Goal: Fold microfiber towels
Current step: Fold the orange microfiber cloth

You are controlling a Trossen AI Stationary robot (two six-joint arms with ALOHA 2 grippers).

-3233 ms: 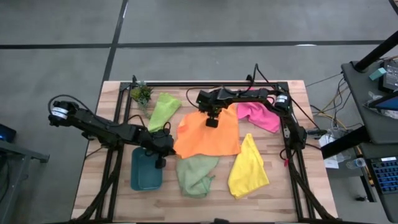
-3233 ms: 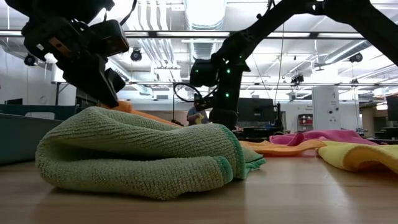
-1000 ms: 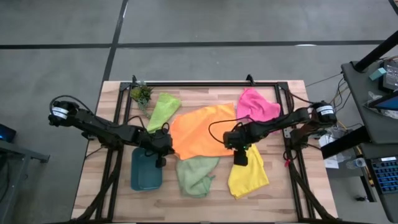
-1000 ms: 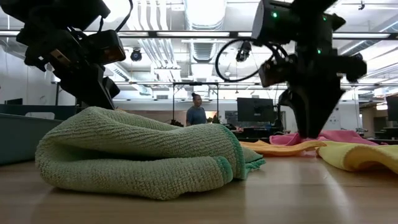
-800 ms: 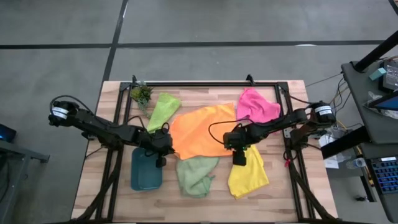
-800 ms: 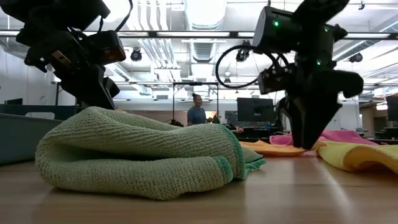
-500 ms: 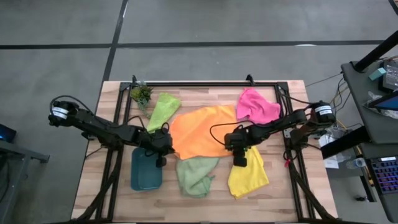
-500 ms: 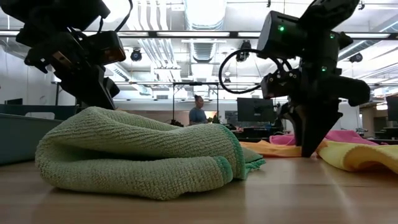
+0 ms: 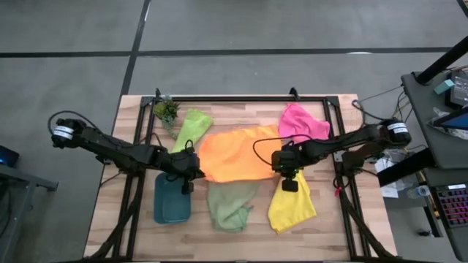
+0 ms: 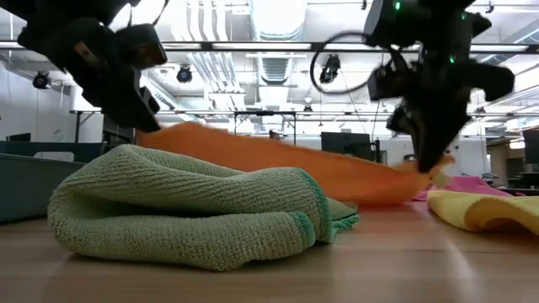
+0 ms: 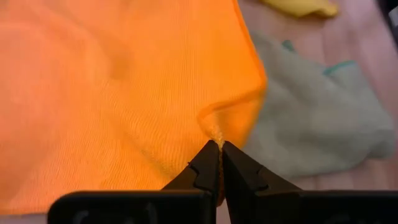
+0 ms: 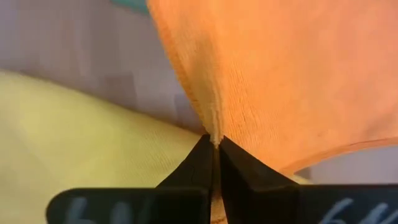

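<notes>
Both grippers pinching orange towel [image 9: 238, 155] — left gripper [image 9: 196, 174], right gripper [image 9: 281, 172] at near corners | lifted off table mid-board, sagging between | rumpled, slightly stretched — sage towel [image 9: 232, 204] just below

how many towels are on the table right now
5. Orange towel in the middle, pinched at its near corners by the left claw and right claw; lime green towel far left; pink towel far right; sage green towel near centre; yellow towel near right. None seems hidden.

Teal tray [image 9: 170, 208], potted plant [image 9: 166, 111]
</notes>
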